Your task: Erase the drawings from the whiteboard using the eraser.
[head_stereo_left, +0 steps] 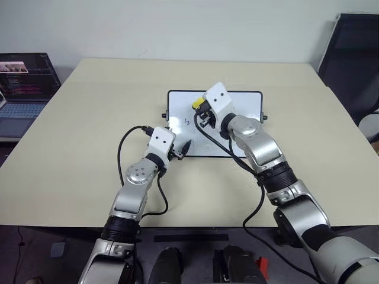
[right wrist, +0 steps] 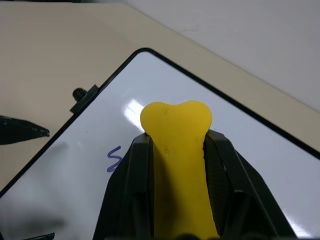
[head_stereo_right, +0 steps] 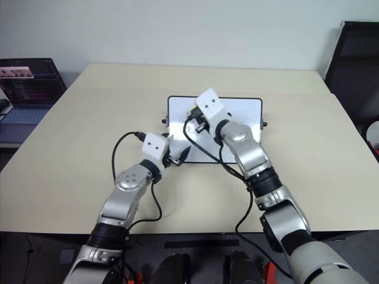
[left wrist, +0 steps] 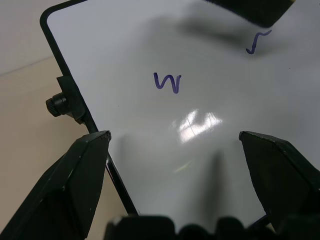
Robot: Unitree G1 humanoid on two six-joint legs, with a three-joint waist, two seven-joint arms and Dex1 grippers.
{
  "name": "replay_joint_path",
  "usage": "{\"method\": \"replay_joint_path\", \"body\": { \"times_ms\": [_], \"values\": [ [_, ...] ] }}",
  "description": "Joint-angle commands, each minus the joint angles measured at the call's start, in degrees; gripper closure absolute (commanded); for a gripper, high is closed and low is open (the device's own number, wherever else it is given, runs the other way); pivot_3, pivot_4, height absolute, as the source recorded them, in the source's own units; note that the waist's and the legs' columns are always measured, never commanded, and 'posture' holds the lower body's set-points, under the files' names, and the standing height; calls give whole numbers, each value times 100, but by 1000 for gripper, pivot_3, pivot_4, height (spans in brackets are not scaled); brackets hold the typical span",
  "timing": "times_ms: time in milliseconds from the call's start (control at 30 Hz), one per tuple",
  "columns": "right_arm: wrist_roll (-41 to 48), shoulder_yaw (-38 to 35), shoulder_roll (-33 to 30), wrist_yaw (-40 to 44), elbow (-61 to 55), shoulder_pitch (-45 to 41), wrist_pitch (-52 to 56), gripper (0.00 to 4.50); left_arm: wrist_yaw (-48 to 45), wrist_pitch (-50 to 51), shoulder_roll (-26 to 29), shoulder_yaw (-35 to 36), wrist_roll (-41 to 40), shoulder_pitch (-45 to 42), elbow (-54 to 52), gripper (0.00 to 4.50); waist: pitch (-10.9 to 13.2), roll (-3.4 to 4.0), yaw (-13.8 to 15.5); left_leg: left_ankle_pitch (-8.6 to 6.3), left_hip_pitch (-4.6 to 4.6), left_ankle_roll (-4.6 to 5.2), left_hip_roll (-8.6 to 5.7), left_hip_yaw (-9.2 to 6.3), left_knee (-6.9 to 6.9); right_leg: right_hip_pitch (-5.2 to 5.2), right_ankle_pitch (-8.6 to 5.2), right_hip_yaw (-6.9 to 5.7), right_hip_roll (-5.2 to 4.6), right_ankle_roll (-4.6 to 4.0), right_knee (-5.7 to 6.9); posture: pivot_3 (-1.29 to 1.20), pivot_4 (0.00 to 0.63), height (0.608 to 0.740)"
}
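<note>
The whiteboard (head_stereo_left: pixel 246 109) lies flat in the middle of the beige table. Its surface carries thin dark drawings: a "W" squiggle (left wrist: pixel 167 82) and an "S" curl (left wrist: pixel 257 41), the curl also seen beside the eraser (right wrist: pixel 115 159). My right gripper (right wrist: pixel 178 136) is shut on the yellow eraser (head_stereo_left: pixel 196 103), held just above the board's left half. At the board's near left edge my left gripper (head_stereo_left: pixel 185 148) stands open with nothing between its jaws. One of its fingers (left wrist: pixel 75 185) is over the frame and the other is over the white surface.
A laptop (head_stereo_left: pixel 23 89) sits off the table's left side and a dark chair (head_stereo_left: pixel 355 59) stands at the far right. Black knobs (left wrist: pixel 57 104) stick out from the board's sides. Bare tabletop (head_stereo_left: pixel 89 118) surrounds the board.
</note>
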Motion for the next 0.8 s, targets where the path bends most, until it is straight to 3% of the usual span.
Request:
{"method": "replay_joint_path", "body": {
  "times_ms": [33, 400, 800],
  "values": [
    [-136, -10, 131, 53, 131, -300, -359, 3482, 108, -34, -81, 6, 27, 1, -263, 0, 0, 0, -1, 0, 0, 0, 0, 0, 0, 0, 0, 0, 0, 0, 0, 0, 150, 740],
    [-369, -34, 448, 84, 794, -622, -779, 3482, 328, -113, -97, 15, 203, 358, -529, 0, 0, 0, -14, 0, 0, 0, 1, -2, -2, -1, 1, 0, -1, -1, 1, 0, 150, 740],
    [-1155, 441, 507, 243, 1777, -1243, -887, 3482, 368, 29, -38, 142, 186, 575, -809, 0, 0, 1, -19, 0, 0, -1, 0, -3, -4, -2, 1, -1, -3, -1, 1, 0, 150, 740]
  ]
}}
